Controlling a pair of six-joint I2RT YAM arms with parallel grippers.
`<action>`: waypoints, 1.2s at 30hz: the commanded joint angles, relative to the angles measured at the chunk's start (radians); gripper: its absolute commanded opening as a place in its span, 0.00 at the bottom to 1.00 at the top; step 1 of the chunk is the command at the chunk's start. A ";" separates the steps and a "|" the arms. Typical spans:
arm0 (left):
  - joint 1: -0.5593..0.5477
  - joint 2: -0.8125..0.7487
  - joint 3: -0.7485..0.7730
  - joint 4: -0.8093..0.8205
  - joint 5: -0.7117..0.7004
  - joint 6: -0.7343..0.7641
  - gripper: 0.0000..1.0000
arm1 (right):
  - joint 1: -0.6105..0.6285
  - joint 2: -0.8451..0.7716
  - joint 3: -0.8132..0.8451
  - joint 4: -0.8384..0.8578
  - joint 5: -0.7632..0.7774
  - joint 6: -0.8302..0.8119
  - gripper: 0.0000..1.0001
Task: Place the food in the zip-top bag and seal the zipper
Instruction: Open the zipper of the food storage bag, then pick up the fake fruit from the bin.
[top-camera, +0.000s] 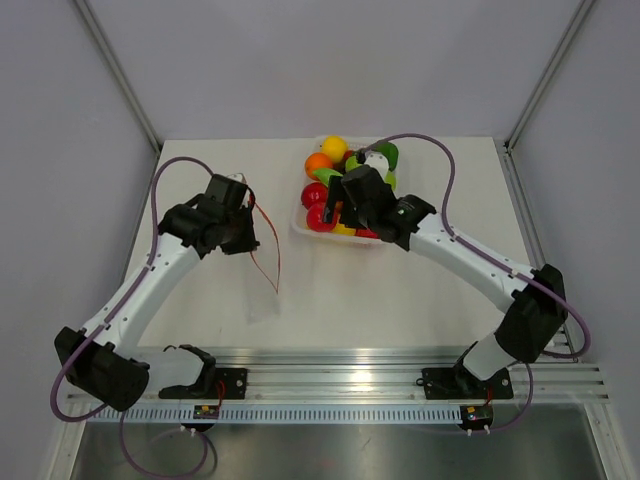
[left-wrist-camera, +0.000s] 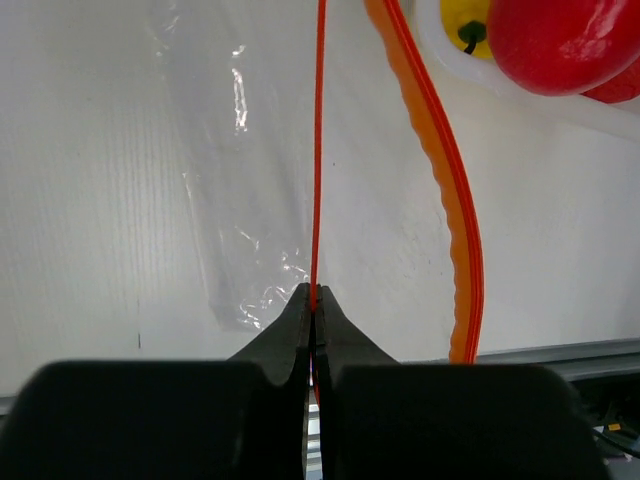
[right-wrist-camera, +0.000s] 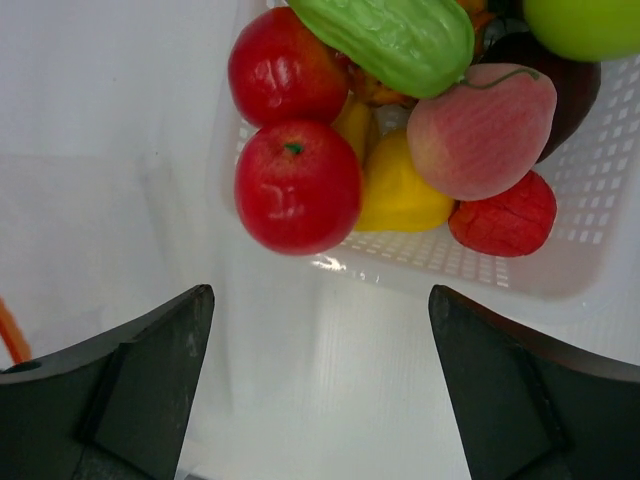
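Your left gripper (left-wrist-camera: 313, 298) has its black fingers (left-wrist-camera: 285, 340) clenched on the thin orange-red zipper strip (left-wrist-camera: 318, 150), pinching one track right at the tips. That track runs straight up and is cut off at the top of the wrist view, while the zipper's other track bows away to the right, apart from the pinched one. The clear, crinkly zip-top bag (left-wrist-camera: 245, 200) spreads to the left of the strip. It is hard to make out against the white table (left-wrist-camera: 80, 200), and from above you see little more than a faint sheen. Your right gripper (right-wrist-camera: 320, 340) is released, its fingers (right-wrist-camera: 150, 380) spread wide with nothing between them, hovering at the near rim of the white perforated plastic tray (right-wrist-camera: 560, 270). The glossy toy fruits and vegetables (right-wrist-camera: 297, 187) sit heaped in that tray: two red apples, a bumpy green gourd, a pink peach, a yellow piece and a lumpy red one. A dark purple item is mostly hidden behind the peach, and a green fruit is cut off at the corner. In the top view the right arm covers part of the tray.
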 joint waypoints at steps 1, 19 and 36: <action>0.004 0.011 0.080 -0.024 -0.074 0.032 0.00 | -0.032 0.097 0.088 0.019 -0.049 -0.051 0.97; 0.004 0.136 0.095 0.034 0.015 0.068 0.00 | -0.065 0.384 0.278 0.014 -0.172 -0.100 0.99; 0.001 0.143 0.039 0.103 0.135 0.062 0.00 | -0.100 0.329 0.207 0.083 -0.221 -0.113 0.64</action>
